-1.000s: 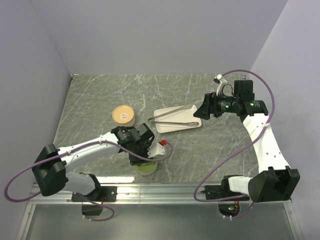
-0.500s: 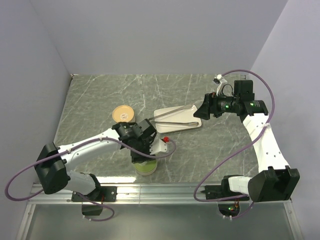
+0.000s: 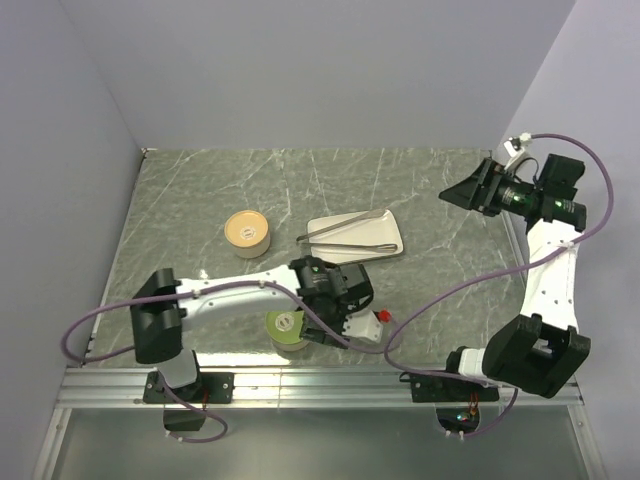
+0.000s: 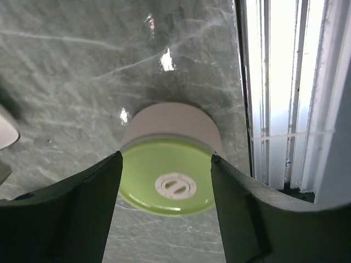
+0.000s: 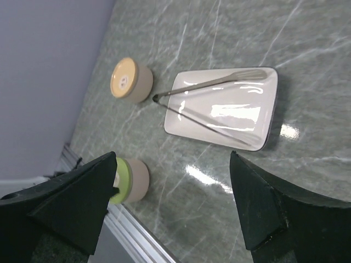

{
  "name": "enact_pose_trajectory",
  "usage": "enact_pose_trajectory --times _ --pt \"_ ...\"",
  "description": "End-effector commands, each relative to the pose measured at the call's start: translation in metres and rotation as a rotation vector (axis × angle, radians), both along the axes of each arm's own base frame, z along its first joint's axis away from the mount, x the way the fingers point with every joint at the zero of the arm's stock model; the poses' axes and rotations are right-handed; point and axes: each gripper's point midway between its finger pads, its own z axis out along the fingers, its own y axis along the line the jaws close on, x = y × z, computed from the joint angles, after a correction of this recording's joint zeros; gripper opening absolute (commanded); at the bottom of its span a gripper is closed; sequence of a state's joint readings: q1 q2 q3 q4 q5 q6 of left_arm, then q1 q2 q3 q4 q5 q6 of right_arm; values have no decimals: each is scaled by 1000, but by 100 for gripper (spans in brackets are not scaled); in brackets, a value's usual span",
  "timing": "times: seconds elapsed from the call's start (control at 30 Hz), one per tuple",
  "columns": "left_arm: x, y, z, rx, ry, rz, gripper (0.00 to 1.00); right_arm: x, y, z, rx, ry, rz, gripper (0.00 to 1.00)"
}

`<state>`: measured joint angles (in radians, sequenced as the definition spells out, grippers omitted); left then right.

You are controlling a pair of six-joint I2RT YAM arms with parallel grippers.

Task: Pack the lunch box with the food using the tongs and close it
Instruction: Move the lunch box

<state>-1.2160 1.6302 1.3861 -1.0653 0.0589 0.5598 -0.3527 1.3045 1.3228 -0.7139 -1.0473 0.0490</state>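
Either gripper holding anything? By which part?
Nothing held: left gripper is open, the green-lidded container standing on the table just off its fingertips; right gripper open, raised, empty.

A white rectangular plate [image 3: 345, 253] and a tan-lidded round container [image 3: 247, 230] are set on the marbled tabletop [image 3: 200, 190]. A green-lidded round container [image 3: 286, 328] is placed near the front rail [image 3: 330, 375].
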Motion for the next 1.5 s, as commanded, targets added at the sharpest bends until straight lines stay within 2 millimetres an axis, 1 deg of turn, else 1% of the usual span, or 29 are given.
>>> enact_pose_trajectory --times 0.0,0.07,0.1,0.13,0.17,0.2,0.23,0.27,0.3,0.33,0.4,0.43,0.5,0.53,0.6,0.73,0.8,0.87,1.03,1.07,1.1,1.13,1.2,1.23,1.3,1.33,1.4,1.43,1.47 --pt "3 -14 -6 38 -49 -44 72 -1 -9 36 72 -82 5 90" --pt "2 -19 -18 83 -88 -81 73 -2 -11 33 80 -73 2 90" --pt "3 -18 -22 105 -112 -104 73 -3 -11 32 83 -73 2 90" --pt "0 -14 -33 142 -114 -127 73 -3 -11 29 86 -68 1 90" --pt "-2 -17 -39 141 -133 -154 73 -4 -11 28 90 -68 3 90" --pt "-1 -16 -44 155 -156 -184 73 -5 -10 28 93 -67 3 90" --pt "0 -6 -54 189 -181 -206 74 -5 -9 28 97 -67 7 90" --pt "1 -9 -59 183 -213 -244 74 -6 -9 27 99 -64 7 90" --pt "1 -6 -63 194 -231 -265 74 -6 -9 27 98 -65 8 90" --pt "2 6 -72 237 -251 -282 74 -6 -9 27 98 -63 10 90" --pt "3 12 -80 262 -270 -313 74 -6 -9 27 97 -60 13 90" --pt "5 23 -87 302 -280 -322 74 -7 -9 28 100 -61 17 90" --pt "8 31 -92 329 -303 -346 74 -6 -9 28 102 -60 18 90" --pt "10 40 -98 344 -316 -353 74 -6 -9 27 102 -62 18 90" --pt "16 50 -100 370 -346 -362 74 -5 -9 27 107 -58 18 90" --pt "28 75 -107 416 -342 -332 74 -6 -9 26 106 -55 20 90" --pt "41 92 -109 450 -353 -310 74 -5 -9 26 108 -52 23 90" --pt "54 102 -107 452 -366 -270 74 -5 -9 26 107 -53 23 90" --pt "80 133 -104 486 -374 -213 73 -4 -9 26 110 -51 24 90" --pt "85 134 -104 481 -386 -222 73 -5 -8 26 112 -50 26 90" --pt "87 142 -107 495 -387 -225 73 -4 -9 26 111 -52 25 90" --pt "96 150 -104 503 -400 -200 73 -4 -10 25 113 -49 21 90" --pt "104 159 -106 514 -414 -221 73 -4 -9 26 113 -50 22 90" --pt "110 167 -105 522 -418 -203 73 -4 -9 26 112 -51 23 90" --pt "115 176 -108 538 -420 -231 73 -3 -9 27 113 -50 22 90" --pt "123 180 -107 530 -434 -212 73 -3 -9 28 114 -52 23 90" --pt "132 187 -107 548 -449 -240 73 -3 -9 28 116 -51 22 90" --pt "139 187 -106 537 -468 -234 72 -3 -9 28 115 -54 23 90" --pt "147 196 -105 554 -469 -230 72 -3 -9 28 116 -52 21 90"
